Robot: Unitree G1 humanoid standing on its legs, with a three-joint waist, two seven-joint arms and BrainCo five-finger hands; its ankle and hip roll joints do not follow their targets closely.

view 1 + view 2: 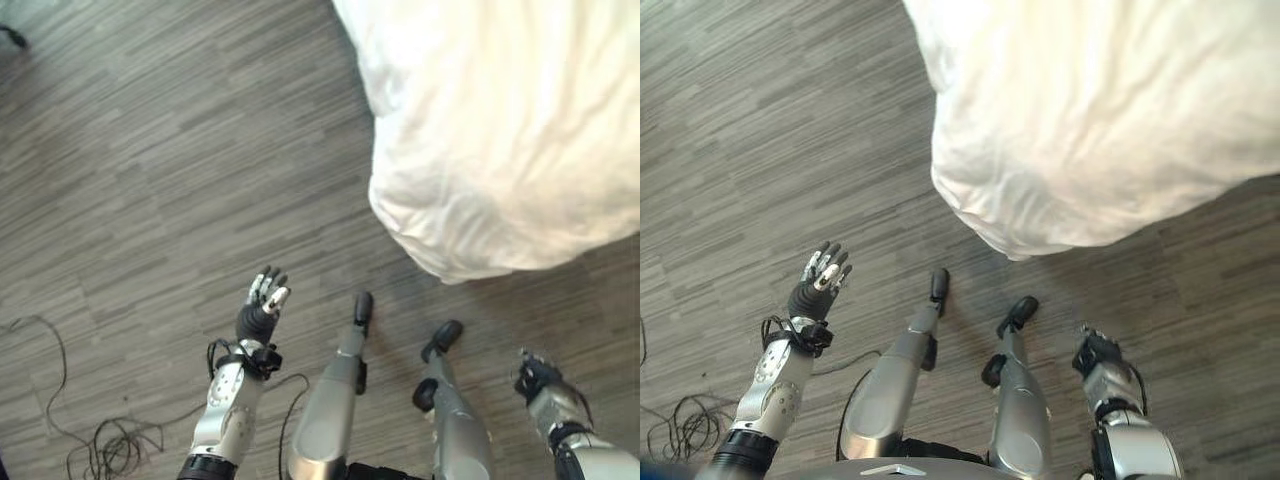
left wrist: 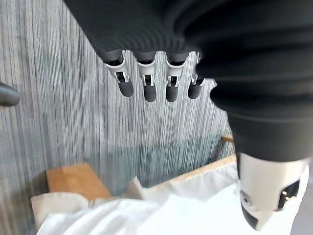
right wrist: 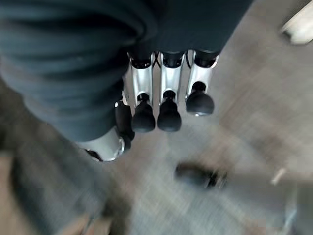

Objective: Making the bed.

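head pair: down, sharing duvet (image 1: 500,140) and floor (image 1: 150,150) | wrist cameras: close, apparently floorward

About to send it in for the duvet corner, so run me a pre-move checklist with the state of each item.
1. Left hand free: ok, fingers relaxed, holding nothing, raised over the wood floor.
2. Right hand free: ok, fingers curled in its wrist view, nothing in them.
3. White duvet in sight: ok, a rounded corner hangs over the floor ahead and to the right.
4. Hands touching the duvet: not ok, both sit apart from it.
5. Path to the corner clear: ok, bare floor between hands and duvet.
6. Corner within arm's reach: cannot tell.
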